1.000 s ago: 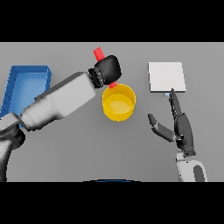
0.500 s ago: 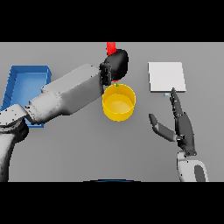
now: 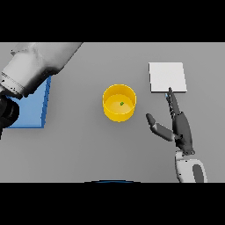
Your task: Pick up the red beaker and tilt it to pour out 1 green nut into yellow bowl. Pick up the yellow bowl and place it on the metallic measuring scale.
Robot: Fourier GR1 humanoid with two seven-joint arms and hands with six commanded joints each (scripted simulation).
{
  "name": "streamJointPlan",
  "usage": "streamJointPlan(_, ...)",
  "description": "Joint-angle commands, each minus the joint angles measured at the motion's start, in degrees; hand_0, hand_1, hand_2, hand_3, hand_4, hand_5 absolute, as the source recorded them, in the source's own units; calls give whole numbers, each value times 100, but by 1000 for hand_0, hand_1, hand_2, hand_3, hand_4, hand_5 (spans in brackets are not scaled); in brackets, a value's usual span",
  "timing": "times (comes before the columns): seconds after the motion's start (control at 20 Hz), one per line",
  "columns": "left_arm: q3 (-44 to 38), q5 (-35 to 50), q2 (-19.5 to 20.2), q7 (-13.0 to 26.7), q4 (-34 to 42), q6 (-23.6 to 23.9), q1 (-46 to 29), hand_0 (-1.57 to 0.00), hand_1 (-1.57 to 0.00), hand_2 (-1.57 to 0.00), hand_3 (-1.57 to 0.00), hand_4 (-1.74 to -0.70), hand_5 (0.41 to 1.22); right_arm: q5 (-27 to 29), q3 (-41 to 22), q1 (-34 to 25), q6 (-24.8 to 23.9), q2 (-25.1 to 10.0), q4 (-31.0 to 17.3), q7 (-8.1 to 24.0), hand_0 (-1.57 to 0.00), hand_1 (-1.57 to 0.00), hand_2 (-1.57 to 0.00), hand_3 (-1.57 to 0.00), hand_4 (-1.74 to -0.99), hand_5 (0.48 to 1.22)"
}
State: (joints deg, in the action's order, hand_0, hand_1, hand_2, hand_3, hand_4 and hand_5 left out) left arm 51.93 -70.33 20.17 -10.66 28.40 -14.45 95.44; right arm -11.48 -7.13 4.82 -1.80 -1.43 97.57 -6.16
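Green nut [image 3: 121,103] inside yellow bowl [image 3: 110,112]; right hand [image 3: 178,125] spread.

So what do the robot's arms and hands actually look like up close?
The right hand is dark grey, slim and human-like, with long fingers and a thumb, set on a white forearm with a dark panel near the wrist. The left arm is a bulky, smooth white-grey casing that ends in a black section at the picture's left edge; the left hand itself is out of view.
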Motion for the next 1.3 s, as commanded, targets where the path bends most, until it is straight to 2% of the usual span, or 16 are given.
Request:
streamJointPlan(0.0,-360,294,109,50,-226,-102,59,-1571,-1571,-1571,-1571,-1728,1221,-15,10,8,4,-41,6,-66,1,1,1,1,-1104,563)
streamJointPlan(0.1,-1351,1113,424,412,-634,-360,127,-1571,-1571,-1571,-1515,-1733,1221,-37,-11,-14,49,-93,-43,-144,1,1,1,1,-1104,576)
streamJointPlan(0.2,-2260,1927,780,676,-1038,-407,-8,-1571,-1571,-1571,-1507,-1736,1221,19,-11,-15,81,-82,-59,-154,1,1,1,1,-1114,578)
streamJointPlan(0.35,-3308,2936,1231,828,-1463,-152,-372,-1571,-1571,-1571,-1538,-1738,1221,-28,-17,-135,65,-104,-129,-132,1,1,1,1,-1118,595)
streamJointPlan(0.45,-3725,3413,1425,987,-1547,149,-818,-1571,-1571,-1571,-1550,-1739,1221,-173,-95,-119,-3,-93,-65,-27,1,1,1,1,-1127,606)
streamJointPlan(0.55,-3984,3760,1483,1512,-1592,546,-1307,-1571,-1571,-1571,-1558,-1740,1221,-138,-51,-133,47,-179,-84,-84,1,1,1,1,-1132,621)
streamJointPlan(0.75,-4545,4526,1516,2097,-1315,1326,-2197,-1571,-1571,-1571,-1566,-1741,1221,-105,-69,-107,145,-245,-91,-118,1,1,1,1,-1133,640)
streamJointPlan(0.8,-4696,4718,1548,2337,-1201,1432,-2354,-1571,-1571,-1571,-1567,-1741,1221,-73,-54,-92,184,-281,-70,-156,1,1,1,1,-1138,648)
streamJointPlan(0.9,-4865,5053,1521,2518,-841,1573,-2903,-1571,-1571,-1571,-1568,-1741,1221,-42,-41,-181,176,-236,-177,-76,1,1,1,1,-1129,659)
streamJointPlan(0.95,-4919,5216,1495,2561,-589,1642,-3243,-1571,-1571,-1571,-1569,-1741,1221,-4,-32,-134,204,-252,-147,-134,1,1,1,1,-1127,664)
streamJointPlan(1.2,-4991,5865,1329,2964,1208,2028,-5042,-1571,-1571,-1571,-1570,-1741,1221,-93,-34,-121,160,-301,-189,-285,1,1,1,1,-1166,676)
streamJointPlan(1.25,-4993,5943,1319,3093,1519,2085,-5301,-1571,-1571,-1571,-1570,-1741,1186,-95,-49,-48,167,-293,-181,-322,1,1,1,1,-1175,676)
